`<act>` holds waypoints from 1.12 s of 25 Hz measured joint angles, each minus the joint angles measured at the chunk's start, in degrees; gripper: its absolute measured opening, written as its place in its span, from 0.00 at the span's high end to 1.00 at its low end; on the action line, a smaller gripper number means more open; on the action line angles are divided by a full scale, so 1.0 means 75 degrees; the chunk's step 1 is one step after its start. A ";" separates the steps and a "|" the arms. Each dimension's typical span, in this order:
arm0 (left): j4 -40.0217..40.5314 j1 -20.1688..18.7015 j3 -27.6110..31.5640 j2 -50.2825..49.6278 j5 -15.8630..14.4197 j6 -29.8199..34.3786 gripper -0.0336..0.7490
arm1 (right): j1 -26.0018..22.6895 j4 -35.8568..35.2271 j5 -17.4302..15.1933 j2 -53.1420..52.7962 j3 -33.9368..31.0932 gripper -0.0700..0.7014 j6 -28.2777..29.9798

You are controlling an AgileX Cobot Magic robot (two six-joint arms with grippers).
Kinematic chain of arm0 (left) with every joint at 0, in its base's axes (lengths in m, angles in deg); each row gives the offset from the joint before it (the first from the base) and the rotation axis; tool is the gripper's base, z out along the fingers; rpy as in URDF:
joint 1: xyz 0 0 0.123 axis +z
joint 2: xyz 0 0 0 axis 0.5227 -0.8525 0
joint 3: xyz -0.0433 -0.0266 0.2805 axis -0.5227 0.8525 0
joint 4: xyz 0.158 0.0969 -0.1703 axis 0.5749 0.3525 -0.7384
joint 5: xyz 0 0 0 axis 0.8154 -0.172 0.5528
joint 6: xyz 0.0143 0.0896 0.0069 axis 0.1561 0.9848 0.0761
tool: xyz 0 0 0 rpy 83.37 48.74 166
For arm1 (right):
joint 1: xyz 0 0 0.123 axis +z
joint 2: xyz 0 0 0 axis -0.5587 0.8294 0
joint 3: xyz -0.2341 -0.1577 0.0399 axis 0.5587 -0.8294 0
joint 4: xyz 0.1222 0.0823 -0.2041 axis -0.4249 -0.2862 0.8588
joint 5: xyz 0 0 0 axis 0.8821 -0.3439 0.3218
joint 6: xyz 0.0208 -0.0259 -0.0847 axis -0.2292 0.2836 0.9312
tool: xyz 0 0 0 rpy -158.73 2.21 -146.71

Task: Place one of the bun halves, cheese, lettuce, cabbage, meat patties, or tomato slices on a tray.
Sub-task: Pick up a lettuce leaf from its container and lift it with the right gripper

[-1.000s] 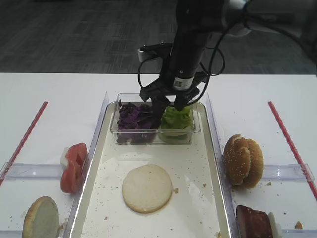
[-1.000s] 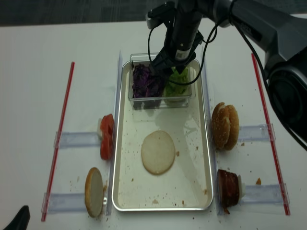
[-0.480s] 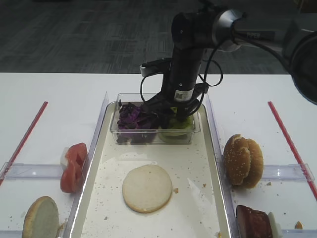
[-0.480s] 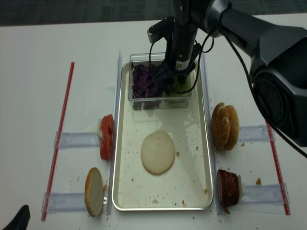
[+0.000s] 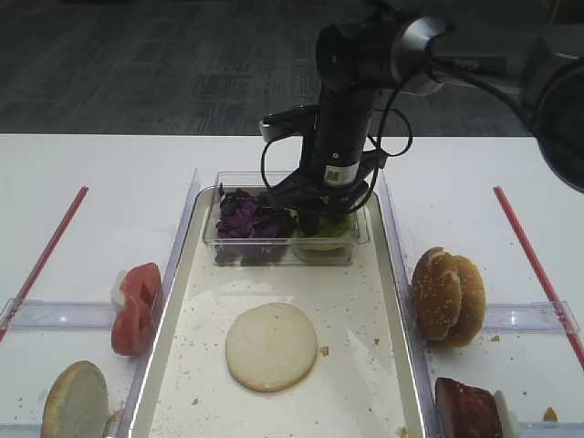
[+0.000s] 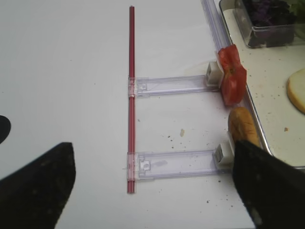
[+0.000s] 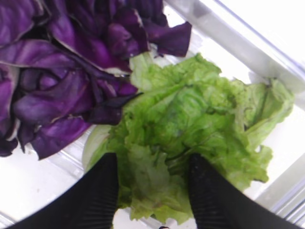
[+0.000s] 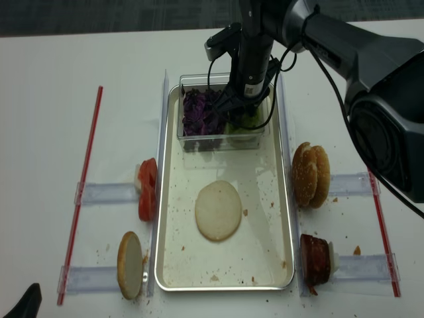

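Note:
My right gripper (image 7: 150,160) is down in the clear tub (image 5: 283,251) at the far end of the tray (image 8: 265,199). It is partly shut, and its black fingers (image 7: 102,191) stand on either side of a fold of crinkly green lettuce (image 7: 190,119). Purple cabbage (image 7: 57,71) fills the tub's left half. A pale bun disc (image 5: 271,347) lies in the middle of the tray. My left gripper (image 6: 152,148) hovers wide open over bare table left of the tray, holding nothing. Cheese is out of view.
Left of the tray sit tomato slices (image 5: 135,306) and a bun half (image 5: 75,400) on clear holders (image 6: 176,86). On the right are sesame bun halves (image 5: 447,297) and meat patties (image 5: 467,409). Red strips (image 5: 46,251) (image 5: 534,260) mark both outer sides.
The right gripper has dropped into the tub onto the lettuce, and its fingers have drawn closer together. Everything else is unmoved.

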 joint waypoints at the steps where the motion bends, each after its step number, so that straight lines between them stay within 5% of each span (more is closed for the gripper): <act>1: 0.0000 0.0000 0.0000 0.0000 0.0000 0.0000 0.17 | 0.0000 0.0011 0.0000 0.0000 0.0000 0.42 0.0000; 12: 0.0000 0.0000 0.0000 0.0000 0.0000 0.0000 0.17 | 0.0000 0.0030 0.0030 0.0123 0.0005 0.44 0.0000; 22: 0.0000 0.0000 0.0000 0.0000 0.0000 0.0000 0.17 | 0.0000 0.0104 0.0058 0.0123 0.0005 0.58 0.0000; 28: 0.0000 0.0000 0.0000 0.0000 0.0000 0.0000 0.17 | -0.0013 0.0128 0.0058 0.0123 0.0005 0.76 0.0000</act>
